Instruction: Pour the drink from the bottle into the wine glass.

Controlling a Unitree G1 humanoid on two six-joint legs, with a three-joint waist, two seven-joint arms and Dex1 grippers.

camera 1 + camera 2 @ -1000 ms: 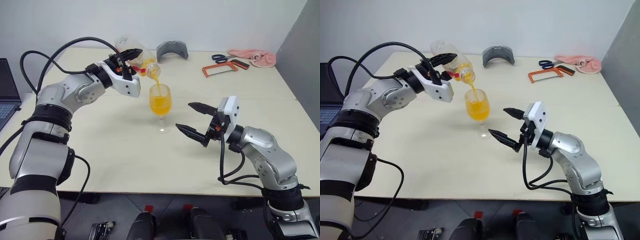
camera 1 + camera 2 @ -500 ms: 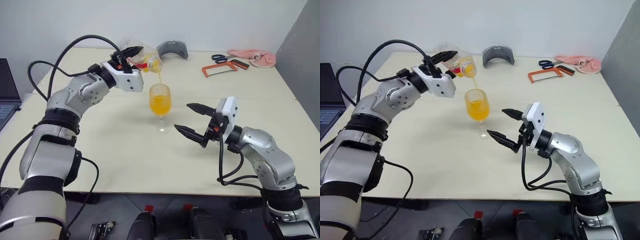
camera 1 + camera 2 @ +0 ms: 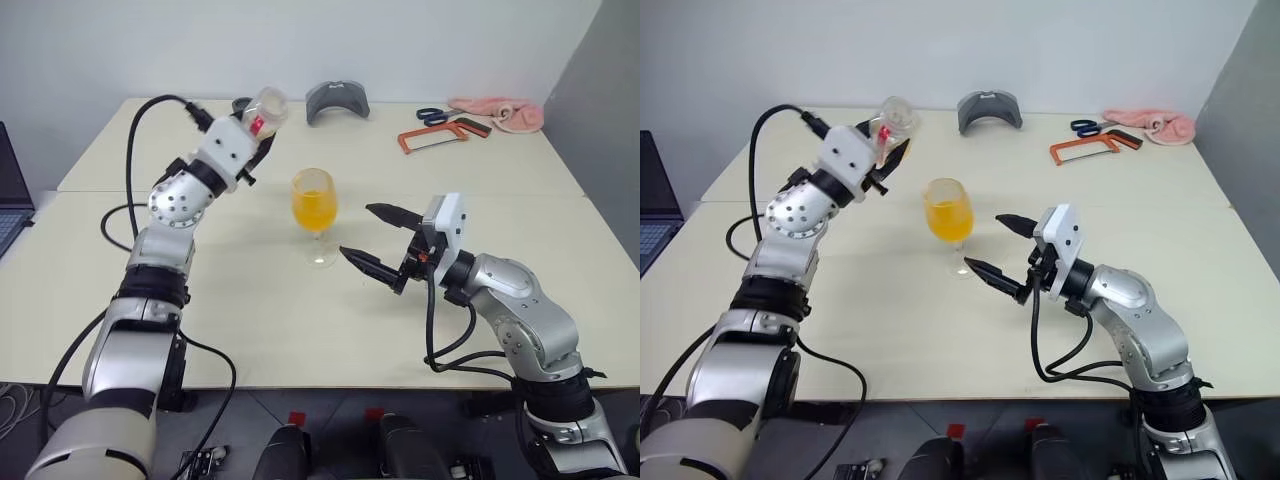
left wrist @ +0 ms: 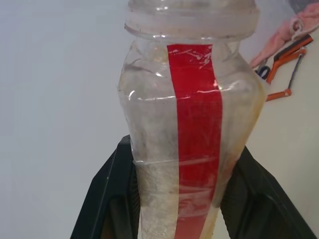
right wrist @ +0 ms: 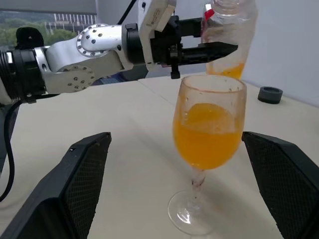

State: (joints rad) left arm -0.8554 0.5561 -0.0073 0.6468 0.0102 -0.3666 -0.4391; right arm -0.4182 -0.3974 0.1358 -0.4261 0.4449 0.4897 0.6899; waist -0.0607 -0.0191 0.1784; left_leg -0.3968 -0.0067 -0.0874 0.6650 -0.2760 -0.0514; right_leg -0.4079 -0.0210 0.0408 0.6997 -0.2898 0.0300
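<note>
The wine glass (image 3: 314, 205) stands upright on the table, its bowl more than half full of the orange drink (image 5: 208, 142). To its left and a little farther back, my left gripper (image 3: 258, 132) is shut on the bottle (image 3: 265, 104) and holds it raised, neck up. The bottle (image 4: 194, 124) sits between the two black fingers (image 4: 104, 199); it is nearly empty, with a little drink (image 5: 227, 70) at its bottom. My right gripper (image 3: 356, 230) is open just right of the glass. Its fingers (image 5: 84, 174) point at the glass without touching it.
At the back of the table lie a grey curved piece (image 3: 336, 100), scissors (image 3: 430, 114), an orange hacksaw (image 3: 440, 135) and a pink cloth (image 3: 500, 112). A small dark round piece (image 5: 270, 94) lies behind the glass. A laptop (image 3: 5, 190) sits at the far left.
The bottle was tipped over the glass with a stream running; my left wrist has rolled it back neck-up and drawn it left, away from the glass. The right gripper has stayed put.
</note>
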